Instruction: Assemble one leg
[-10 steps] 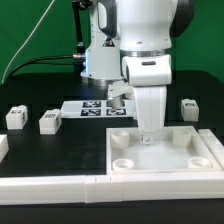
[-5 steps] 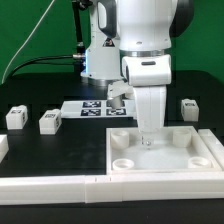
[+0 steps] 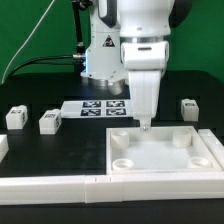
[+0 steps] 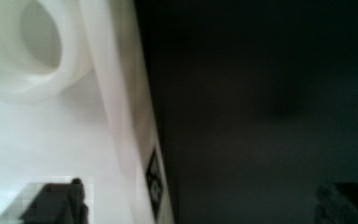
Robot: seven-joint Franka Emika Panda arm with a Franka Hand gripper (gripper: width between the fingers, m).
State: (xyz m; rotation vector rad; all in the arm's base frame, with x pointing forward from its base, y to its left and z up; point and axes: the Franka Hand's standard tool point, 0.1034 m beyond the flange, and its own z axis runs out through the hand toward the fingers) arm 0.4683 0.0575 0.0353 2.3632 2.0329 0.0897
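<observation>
Three small white legs with square markers stand on the black table: two at the exterior view's left (image 3: 15, 117) (image 3: 50, 122) and one at its right (image 3: 188, 108). The large white panel (image 3: 160, 160) with round corner sockets lies in front. My gripper (image 3: 146, 124) points down at the panel's far edge, far from every leg. In the wrist view the gripper (image 4: 197, 205) is open and empty. One fingertip (image 4: 51, 204) is over the white panel (image 4: 78, 130), the other over the dark table. A socket (image 4: 25, 50) shows there.
The marker board (image 3: 95, 107) lies behind the panel near the arm's base. A low white wall (image 3: 60, 186) runs along the front, with a short piece (image 3: 3, 146) at the exterior view's left.
My gripper has moved from over the panel's inside back to its far edge and sits slightly higher. The hand looks turned. The legs and the panel have not moved.
</observation>
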